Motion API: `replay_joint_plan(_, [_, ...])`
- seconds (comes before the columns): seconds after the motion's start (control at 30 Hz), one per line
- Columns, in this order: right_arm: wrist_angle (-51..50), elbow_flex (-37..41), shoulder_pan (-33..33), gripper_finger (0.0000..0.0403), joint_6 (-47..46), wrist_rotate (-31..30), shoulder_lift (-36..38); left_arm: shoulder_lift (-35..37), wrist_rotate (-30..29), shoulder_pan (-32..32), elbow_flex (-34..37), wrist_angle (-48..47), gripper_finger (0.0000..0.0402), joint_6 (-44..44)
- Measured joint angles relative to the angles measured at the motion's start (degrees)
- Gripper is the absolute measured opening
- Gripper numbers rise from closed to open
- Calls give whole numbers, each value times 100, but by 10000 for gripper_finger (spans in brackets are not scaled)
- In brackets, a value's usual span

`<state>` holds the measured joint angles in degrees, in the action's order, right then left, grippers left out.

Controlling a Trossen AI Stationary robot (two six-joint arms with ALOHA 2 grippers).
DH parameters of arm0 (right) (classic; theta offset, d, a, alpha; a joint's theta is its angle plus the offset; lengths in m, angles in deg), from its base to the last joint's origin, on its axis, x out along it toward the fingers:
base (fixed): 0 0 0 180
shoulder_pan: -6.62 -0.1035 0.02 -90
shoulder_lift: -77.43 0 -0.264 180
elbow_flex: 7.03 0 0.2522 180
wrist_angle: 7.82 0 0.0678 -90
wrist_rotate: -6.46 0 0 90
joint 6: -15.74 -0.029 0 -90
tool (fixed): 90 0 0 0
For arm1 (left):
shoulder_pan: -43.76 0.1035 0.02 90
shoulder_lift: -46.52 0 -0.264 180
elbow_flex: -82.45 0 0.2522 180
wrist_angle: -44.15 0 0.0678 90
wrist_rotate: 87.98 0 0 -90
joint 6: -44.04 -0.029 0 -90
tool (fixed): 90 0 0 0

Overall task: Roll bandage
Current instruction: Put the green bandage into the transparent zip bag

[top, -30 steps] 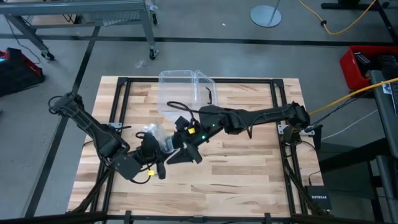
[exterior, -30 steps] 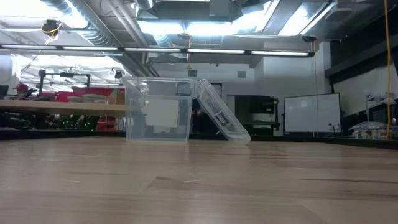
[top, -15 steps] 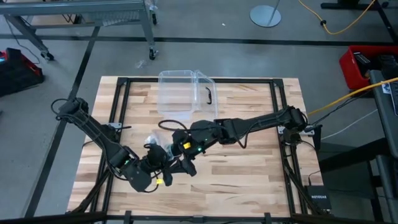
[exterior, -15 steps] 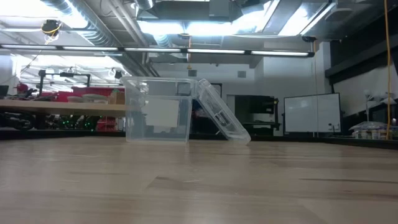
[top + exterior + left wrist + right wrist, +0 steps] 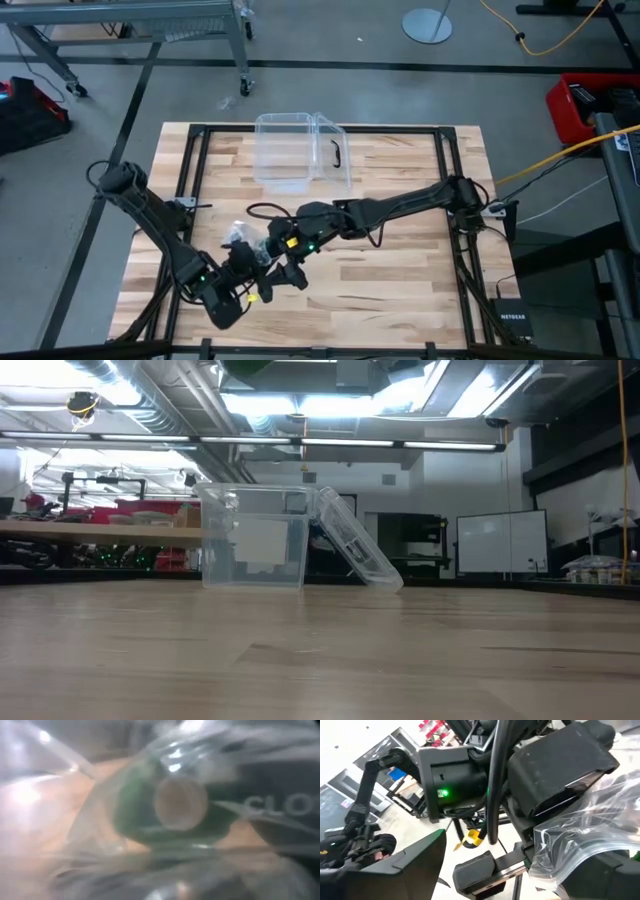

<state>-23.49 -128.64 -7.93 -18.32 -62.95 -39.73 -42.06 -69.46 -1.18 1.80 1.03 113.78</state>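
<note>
Bench [image 5: 400, 270]: pale wood planks, smooth with a satin sheen, under a black metal frame [image 5: 445, 160]. Box [image 5: 285, 150]: clear hard plastic, glossy; wrapper [image 5: 100, 820]: thin clear plastic, crinkled and shiny, over the matt green cloth bandage [image 5: 135, 812], which has a pale smooth core end. Arms [image 5: 400, 205]: matt black plastic and metal; floor [image 5: 330, 30]: grey, smooth, matt.
</note>
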Motion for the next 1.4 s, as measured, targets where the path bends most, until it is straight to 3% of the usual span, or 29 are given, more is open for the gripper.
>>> replay_joint_plan(0.3, [486, 7, -17, 340, 330, 26, -33, -248, -1033, -390, -7, -15, 0, 872])
replay_joint_plan(0.7, [656, 9, -89, 340, 455, 22, -66, -882, -1902, -462, -13, -22, 0, 1427])
replay_joint_plan(0.9, [417, 18, -92, 340, 621, 11, -66, -1159, -1916, -445, -13, -84, 0, 1434])
replay_joint_plan(1.4, [1213, 910, -190, 340, 752, 296, -291, -2097, -1880, -313, -4, -280, 0, 1600])
